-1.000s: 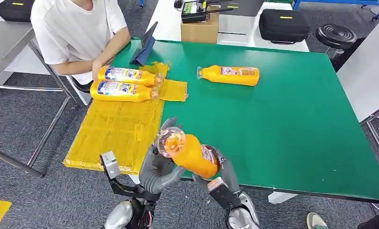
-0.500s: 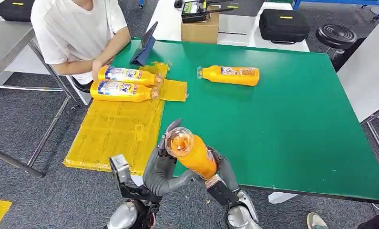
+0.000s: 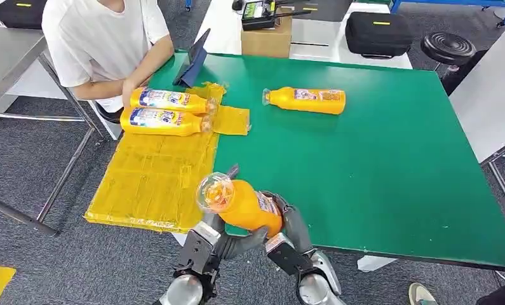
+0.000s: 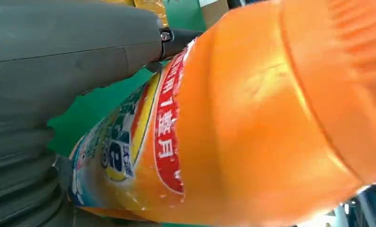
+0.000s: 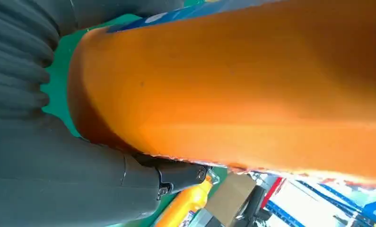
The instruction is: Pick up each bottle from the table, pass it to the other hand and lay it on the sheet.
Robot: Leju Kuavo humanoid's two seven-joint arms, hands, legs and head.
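An orange bottle [image 3: 251, 208] with a clear cap is held in the air over the table's front edge, cap tilted towards the yellow sheet [image 3: 148, 184]. My left hand [image 3: 232, 243] is open below it, and my right hand [image 3: 289, 221] wraps its base end. The left wrist view has its label and body [image 4: 252, 118] under the thumb [image 4: 82, 47]. From the right wrist, the bottle's side [image 5: 252, 85] lies against the thumb [image 5: 129, 182]. Two bottles [image 3: 167, 100] [image 3: 164, 121] lie at the sheet's far end. One more bottle [image 3: 307, 100] lies on the green table [image 3: 377, 165].
A person in a white shirt [image 3: 103, 44] sits at the table's far left corner, a hand near the sheet's bottles. A tablet [image 3: 192, 63] leans beside them. A cardboard box [image 3: 265, 39], a black case [image 3: 378, 33] and a stool [image 3: 448, 46] stand beyond the far edge.
My left arm has swung in under the bottle and its hand is still open. The bottle's cap end has tipped left towards the sheet.
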